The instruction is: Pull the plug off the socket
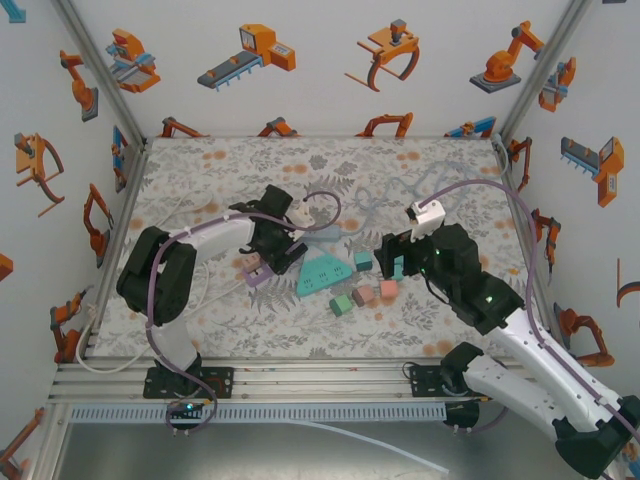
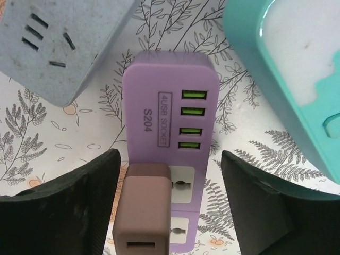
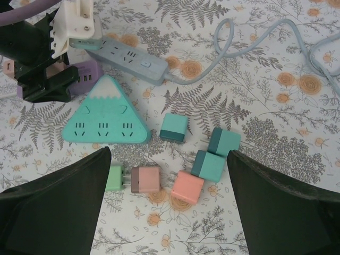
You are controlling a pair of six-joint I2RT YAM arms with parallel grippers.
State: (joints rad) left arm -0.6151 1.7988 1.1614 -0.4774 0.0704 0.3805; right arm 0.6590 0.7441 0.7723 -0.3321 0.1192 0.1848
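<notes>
Left gripper (image 2: 170,159) hangs over the purple socket (image 2: 170,106) with its jaws spread. The two black fingers (image 2: 69,207) stand either side of the brown plug (image 2: 141,212), and a strip of patterned table (image 2: 32,138) shows between each finger and the plug, so nothing is pinched.

The brown plug sits at the near end of the purple socket, against its outlet face. Its prongs cannot be seen, so it looks seated, and by that judgement the pull itself is not yet done. From above, the pair lies left of centre, just left of the teal triangular socket (image 1: 322,272), with the grey-blue power strip (image 2: 53,48) on its far side.

Right gripper (image 3: 167,154) is also spread wide and holds nothing. It hovers on the right, over a scatter of loose plugs (image 3: 187,187) lying free on the table near the teal triangular socket.

Going by the task, the approach looks finished and the left fingers are lined up on the plug. What remains is to close on the brown plug and draw it straight out of the purple socket, probably with the socket kept from lifting along with it.
</notes>
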